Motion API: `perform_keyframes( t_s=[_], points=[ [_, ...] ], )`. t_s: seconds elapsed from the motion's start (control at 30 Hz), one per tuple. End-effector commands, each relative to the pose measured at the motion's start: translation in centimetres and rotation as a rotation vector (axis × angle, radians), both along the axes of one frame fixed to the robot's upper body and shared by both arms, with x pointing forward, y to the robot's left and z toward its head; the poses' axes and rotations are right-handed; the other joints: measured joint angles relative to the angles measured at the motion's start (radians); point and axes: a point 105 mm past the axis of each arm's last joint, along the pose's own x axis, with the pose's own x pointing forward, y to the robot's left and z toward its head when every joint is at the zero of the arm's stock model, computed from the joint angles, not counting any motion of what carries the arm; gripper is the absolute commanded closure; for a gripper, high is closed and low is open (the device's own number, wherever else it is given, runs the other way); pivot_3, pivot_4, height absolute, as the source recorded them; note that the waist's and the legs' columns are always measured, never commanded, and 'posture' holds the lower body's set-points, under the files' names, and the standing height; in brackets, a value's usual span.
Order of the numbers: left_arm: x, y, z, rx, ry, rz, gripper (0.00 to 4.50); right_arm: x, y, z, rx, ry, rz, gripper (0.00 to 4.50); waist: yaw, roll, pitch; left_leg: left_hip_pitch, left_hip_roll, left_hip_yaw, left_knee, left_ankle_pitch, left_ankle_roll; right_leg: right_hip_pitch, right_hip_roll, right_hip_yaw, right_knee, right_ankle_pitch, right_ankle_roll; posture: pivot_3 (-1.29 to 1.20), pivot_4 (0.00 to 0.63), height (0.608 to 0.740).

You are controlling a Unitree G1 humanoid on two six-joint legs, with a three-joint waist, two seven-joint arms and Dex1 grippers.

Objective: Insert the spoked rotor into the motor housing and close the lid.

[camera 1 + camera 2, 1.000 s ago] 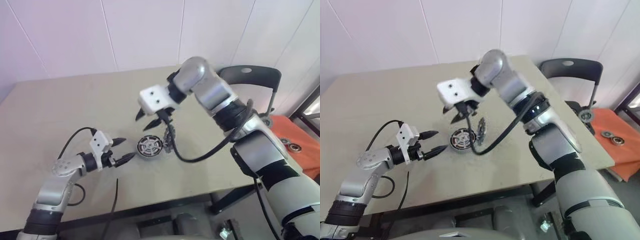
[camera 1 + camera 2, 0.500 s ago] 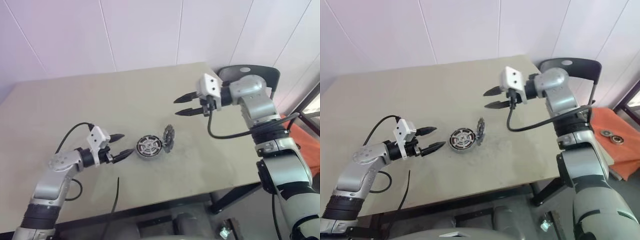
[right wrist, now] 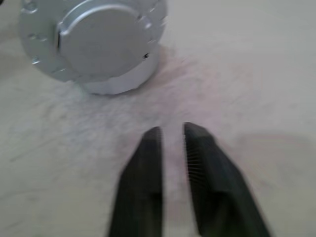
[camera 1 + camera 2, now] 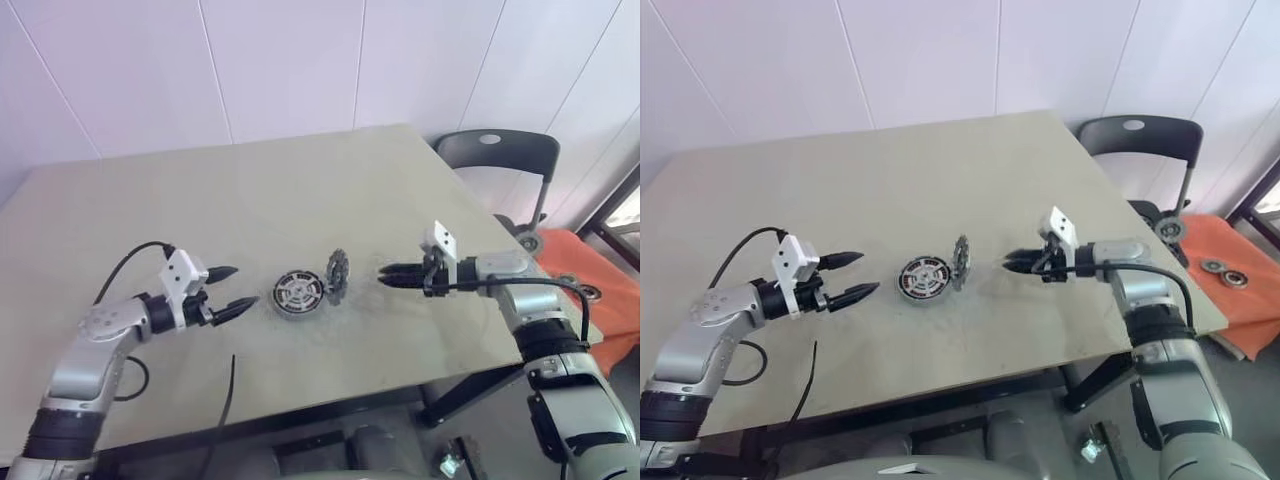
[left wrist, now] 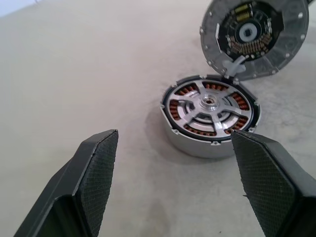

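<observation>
- Where white panelled walls meet, a beige table [image 4: 300, 190] stands; a black chair [image 4: 500, 155] sits beside it.
- Motor housing [image 4: 299, 294] lies flat, open face up, spoked rotor [image 5: 210, 104] inside.
- Lid [image 4: 336, 276] stands on edge, touching the housing.
- Left gripper [image 4: 236, 290] spread, empty; right gripper [image 4: 386, 276] nearly closed, empty.

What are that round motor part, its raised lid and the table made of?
The motor housing looks like matte silvery metal, holding copper-coloured wire coils. The lid, standing open on edge behind it, seems dull grey metal with small rim screws. The table looks like smooth beige laminate, though that's uncertain.

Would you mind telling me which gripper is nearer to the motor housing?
Left. The left gripper sits open just beside the motor housing; the right gripper is farther off, beyond the upright lid.
</observation>
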Motion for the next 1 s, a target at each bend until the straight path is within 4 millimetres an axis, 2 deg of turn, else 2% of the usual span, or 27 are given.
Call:
perform_keyframes(
  t_s=[0.03, 0.13, 0.27, 0.43, 0.6, 0.67, 0.8, 1.0],
  points=[
    [0.2, 0.4, 1.2, 0.007, -0.041, 0.007, 0.62, 0.3, 1.3, 1.2, 0.004, -0.031, 0.039, 4.48, 0.0, 0.0, 0.0, 0.0, 0.0, 0.0, 0.0, 0.0, 0.0, 0.0, 0.0, 0.0, 0.0, 0.0, 0.0, 0.0, 0.0, 0.74],
    [0.2, 0.3, 1.2, 0.003, -0.041, 0.01, 0.62, -0.1, 1.9, 1.2, 0.015, -0.003, 0.074, 4.48, 0.0, 0.0, 0.0, 0.0, 0.0, 0.0, 0.0, 0.0, 0.0, 0.0, 0.0, 0.0, 0.0, 0.0, 0.0, 0.0, 0.0, 0.74],
    [-0.1, 0.1, 1.0, -0.002, -0.036, 0.012, 0.62, 0.0, 1.7, 1.2, 0.012, 0.004, 0.067, 4.48, 0.001, 0.0, 0.0, 0.0, 0.0, 0.0, 0.0, 0.0, 0.0, 0.0, 0.0, 0.0, 0.0, 0.0, 0.0, 0.0, 0.0, 0.74],
    [-0.3, 0.2, 0.8, -0.005, -0.033, 0.026, 0.62, 0.9, 1.7, 1.3, 0.002, -0.01, 0.015, 4.48, 0.0, 0.0, 0.0, 0.0, 0.0, 0.0, 0.0, 0.0, 0.0, 0.0, 0.0, 0.0, 0.0, 0.0, 0.0, 0.0, 0.0, 0.74],
    [-0.5, -0.1, 0.7, -0.014, -0.03, 0.028, 0.62, 1.8, 2.8, 2.3, 0.031, -0.049, -0.007, 4.48, 0.0, 0.0, 0.0, 0.0, 0.0, 0.0, 0.0, 0.0, 0.0, 0.0, 0.0, 0.0, 0.0, 0.0, 0.0, 0.0, 0.0, 0.74],
    [-0.5, -0.1, 0.7, -0.015, -0.029, 0.028, 0.62, 1.6, 3.3, 2.7, 0.039, -0.05, 0.012, 4.48, 0.0, 0.0, 0.0, 0.0, 0.0, 0.0, 0.0, 0.0, 0.0, 0.0, 0.0, 0.0, 0.0, 0.0, 0.0, 0.0, 0.0, 0.74],
    [-0.4, -0.1, 0.7, -0.014, -0.027, 0.031, 0.62, 0.0, 4.3, 3.1, 0.03, -0.007, 0.122, 4.48, 0.002, 0.0, 0.0, 0.0, 0.0, 0.0, 0.0, 0.0, 0.0, 0.0, 0.0, 0.0, 0.0, 0.0, 0.0, 0.0, 0.0, 0.74],
    [-0.3, -0.1, 0.7, -0.013, -0.026, 0.027, 0.62, -0.9, 4.1, 3.1, -0.023, 0.071, 0.183, 4.48, 0.002, 0.0, 0.0, 0.0, 0.0, 0.0, 0.0, 0.0, 0.0, 0.0, 0.0, 0.0, 0.0, 0.0, 0.0, 0.0, 0.0, 0.74]
  ],
)
